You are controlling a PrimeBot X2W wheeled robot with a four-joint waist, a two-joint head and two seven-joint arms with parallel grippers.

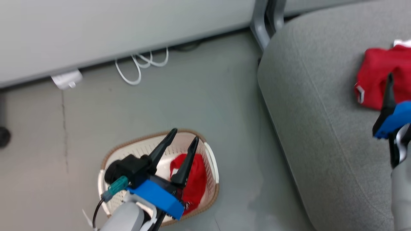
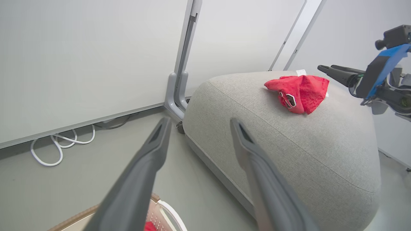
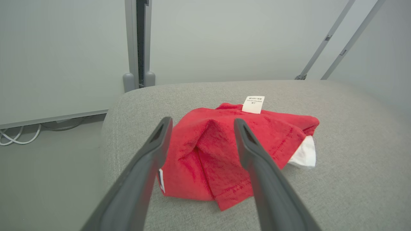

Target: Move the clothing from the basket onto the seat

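Left end effector (image 1: pixel 185 134) and right end effector (image 3: pixel 202 121) both open, empty; lower centre, I risk snagging the basket (image 1: pixel 135 143), missing the clothing (image 1: pixel 194 179).

Light is bright, soft and even in all three views. Shadows are faint: a dark band under the wall panel (image 1: pixel 128 32) and another at the foot of the seat (image 1: pixel 321 112). The head view is smeared, perhaps by camera motion, so the holes of the basket (image 1: pixel 141 149) run together. Both wrist views bow straight lines near their edges; the left end effector (image 2: pixel 199 120) and right end effector (image 3: pixel 202 119) soften toward the lens.
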